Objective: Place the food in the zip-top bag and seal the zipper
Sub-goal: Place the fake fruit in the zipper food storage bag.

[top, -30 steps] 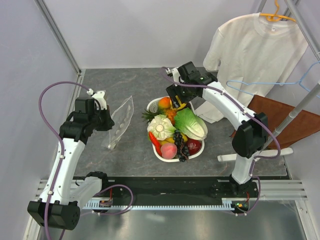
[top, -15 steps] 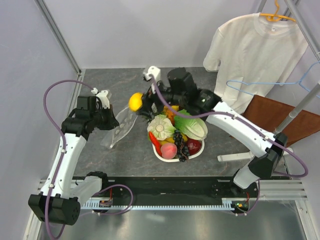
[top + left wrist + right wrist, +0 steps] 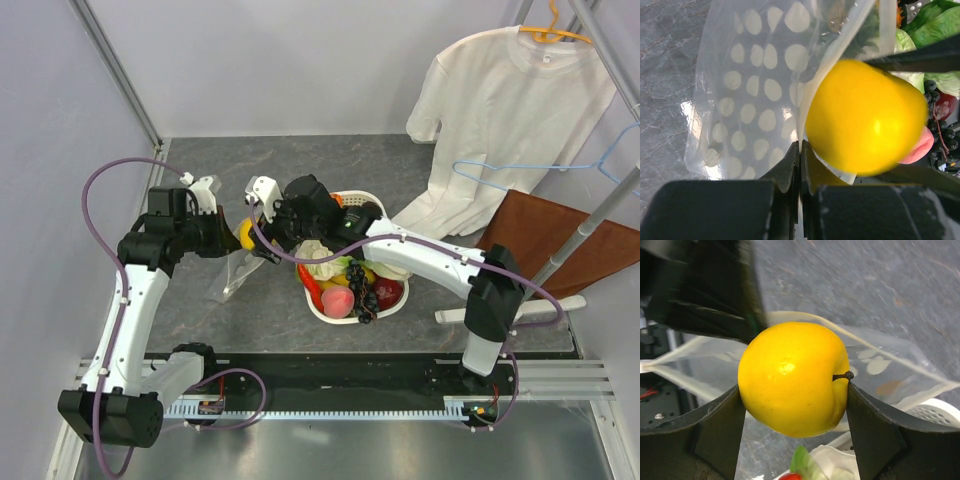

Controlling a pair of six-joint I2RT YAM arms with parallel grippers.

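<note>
My right gripper is shut on the yellow round fruit, which hangs at the mouth of the zip-top bag. From above, the fruit is left of the basket, between both grippers. My left gripper is shut on one lip of the clear dotted bag, holding the mouth open. The fruit is right beside those fingers. The zipper runs along the far lip. The bag hangs down to the table under my left gripper.
A white slotted basket at mid-table holds a pink peach, dark grapes, a red fruit and green lettuce. A white T-shirt hangs at the back right above a brown board.
My right arm swung left from above the basket, carrying the yellow fruit to the bag's mouth. My left gripper kept hold of the bag and barely moved.
</note>
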